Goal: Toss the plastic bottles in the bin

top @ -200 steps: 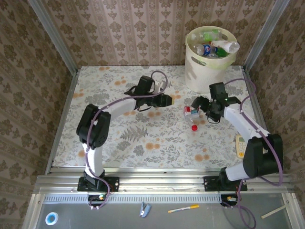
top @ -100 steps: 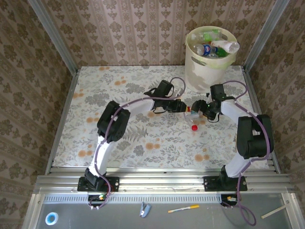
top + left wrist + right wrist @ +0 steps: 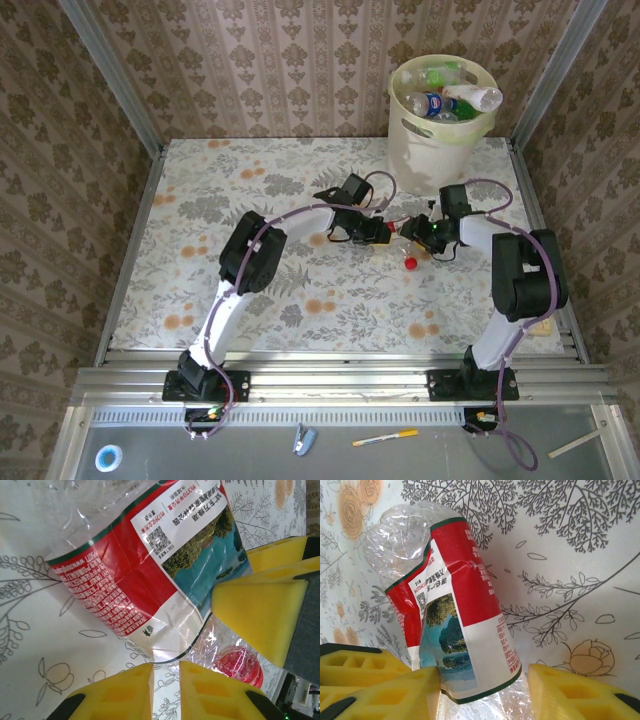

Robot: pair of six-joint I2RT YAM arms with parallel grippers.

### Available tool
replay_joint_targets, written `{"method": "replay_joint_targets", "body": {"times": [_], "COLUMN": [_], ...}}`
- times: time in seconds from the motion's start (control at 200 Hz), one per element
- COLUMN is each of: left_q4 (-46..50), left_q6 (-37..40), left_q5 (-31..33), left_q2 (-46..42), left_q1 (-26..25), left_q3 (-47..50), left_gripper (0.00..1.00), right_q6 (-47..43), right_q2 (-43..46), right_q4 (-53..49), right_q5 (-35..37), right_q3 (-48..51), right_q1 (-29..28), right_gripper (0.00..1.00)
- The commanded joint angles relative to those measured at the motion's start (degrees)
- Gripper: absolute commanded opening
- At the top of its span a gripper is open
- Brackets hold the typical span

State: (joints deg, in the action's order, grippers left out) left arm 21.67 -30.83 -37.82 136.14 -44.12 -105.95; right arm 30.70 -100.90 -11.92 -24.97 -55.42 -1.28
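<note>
The crumpled clear red-labelled plastic bottle looks light and soft; grip its labelled middle. Right gripper stands apart astride it; left gripper together, empty.

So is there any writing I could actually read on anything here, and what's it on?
Crumpled bottle's red label: white small print and Chinese lines, too small and creased to read.
QR code on that label: no readable words.
Blue-labelled bottle in the bin: too small to read.
</note>
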Motion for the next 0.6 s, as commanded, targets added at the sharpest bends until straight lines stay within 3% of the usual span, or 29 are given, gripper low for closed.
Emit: {"method": "replay_joint_targets", "body": {"times": [0.0, 0.2, 0.45, 0.53, 0.595], "left_q4": [4.4, 5.2, -1.5, -6.0, -9.7], "left_q6": [3.0, 4.5, 4.4, 3.3, 2.2], "left_q5": [0.6, 0.6, -2.4, -3.9, -4.7], "left_q2": [2.4, 2.8, -3.1, -7.8, -12.5], "left_q1": [-0.3, 0.2, 2.8, 4.4, 5.9], "left_q3": [-1.5, -2.3, 2.4, 6.0, 9.0], "left_gripper": [0.19, 0.18, 0.2, 0.24, 0.33], "right_q6": [1.9, 3.0, 6.7, 8.6, 11.2], "right_q2": [-2.6, -0.6, 5.5, 8.7, 11.9], "right_q4": [3.3, 4.6, 4.4, 3.0, 2.5], "right_q5": [-1.9, -2.9, -1.4, 0.2, 1.4], "right_q3": [1.1, 3.2, 6.7, 7.7, 9.2], "right_q1": [0.0, -1.0, -2.5, -2.8, -2.9], "right_gripper": [0.42, 0.26, 0.04, 0.0, 0.0]}}
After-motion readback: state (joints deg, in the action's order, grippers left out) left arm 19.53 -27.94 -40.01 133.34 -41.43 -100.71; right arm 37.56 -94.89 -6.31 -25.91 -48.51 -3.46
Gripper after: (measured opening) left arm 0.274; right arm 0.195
